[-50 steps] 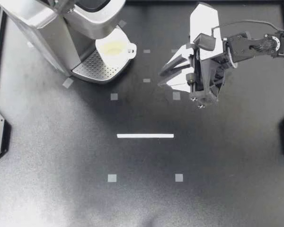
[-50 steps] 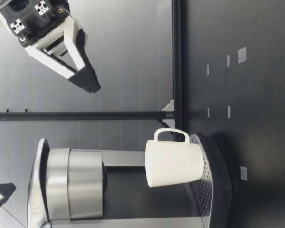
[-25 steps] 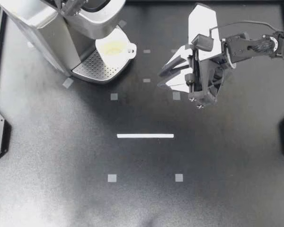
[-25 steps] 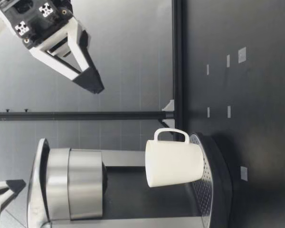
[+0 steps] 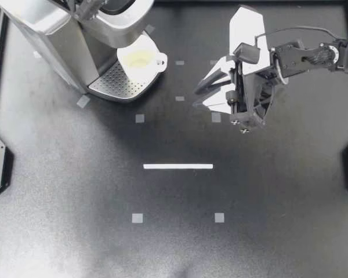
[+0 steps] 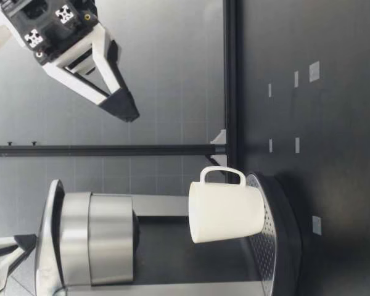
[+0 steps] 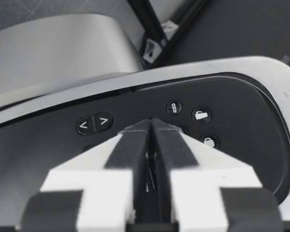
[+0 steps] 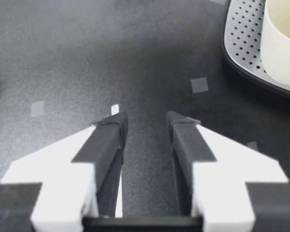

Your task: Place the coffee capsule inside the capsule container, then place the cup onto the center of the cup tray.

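The white cup [image 5: 140, 59] stands on the perforated cup tray [image 5: 117, 84] of the coffee machine [image 5: 52, 35], under the brew head, handle toward my right arm. My right gripper [image 5: 199, 95] hangs open and empty above the table, some way to the right of the cup. In the right wrist view the right gripper [image 8: 145, 121] has bare table between its fingers, with the cup [image 8: 282, 43] ahead and to one side. My left gripper [image 5: 86, 7] is over the machine's top; the left wrist view shows it [image 7: 151, 126] shut just above the button panel [image 7: 183, 116]. No capsule is visible.
The machine fills the table's back left corner. A white tape line [image 5: 178, 166] and small grey squares mark the black table. A black frame rail [image 6: 230, 74] runs along the table's far edge. In the low view the cup [image 6: 225, 211] stands at the tray's rim side.
My right gripper has sunk a little, still open. My left gripper has come down a little closer to the machine's top. The cup has not moved.
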`<state>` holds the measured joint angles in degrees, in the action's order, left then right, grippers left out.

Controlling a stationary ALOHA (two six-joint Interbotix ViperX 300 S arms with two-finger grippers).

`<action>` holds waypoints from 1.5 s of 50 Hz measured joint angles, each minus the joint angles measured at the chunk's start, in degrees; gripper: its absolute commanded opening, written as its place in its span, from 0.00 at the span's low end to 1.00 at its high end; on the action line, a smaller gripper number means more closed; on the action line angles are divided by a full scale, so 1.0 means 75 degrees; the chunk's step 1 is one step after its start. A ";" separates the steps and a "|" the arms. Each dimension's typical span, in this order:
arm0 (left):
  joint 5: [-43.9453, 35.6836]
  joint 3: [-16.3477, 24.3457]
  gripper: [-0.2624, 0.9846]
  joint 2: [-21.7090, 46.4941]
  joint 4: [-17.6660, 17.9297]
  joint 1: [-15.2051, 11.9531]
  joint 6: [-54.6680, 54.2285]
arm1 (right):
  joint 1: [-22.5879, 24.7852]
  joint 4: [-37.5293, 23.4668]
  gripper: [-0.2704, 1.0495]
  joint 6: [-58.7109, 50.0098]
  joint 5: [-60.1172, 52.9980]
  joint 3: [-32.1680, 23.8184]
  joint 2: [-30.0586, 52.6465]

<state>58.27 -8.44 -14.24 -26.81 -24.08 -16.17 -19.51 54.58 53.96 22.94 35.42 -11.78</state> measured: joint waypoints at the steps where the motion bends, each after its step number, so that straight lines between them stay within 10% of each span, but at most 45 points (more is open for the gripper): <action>1: -0.0012 -0.0012 0.31 -0.0012 0.0000 0.0000 -0.0012 | 0.0000 0.0000 0.51 0.0000 0.0000 0.0000 0.0000; 75: -0.0434 0.0129 0.31 0.0105 0.0023 0.0293 0.0270 | 0.0000 0.0023 0.51 0.0000 -0.0082 0.0059 0.0059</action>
<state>55.02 -7.47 -13.45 -26.63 -21.88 -14.15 -19.51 54.76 53.96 22.32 35.86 -11.34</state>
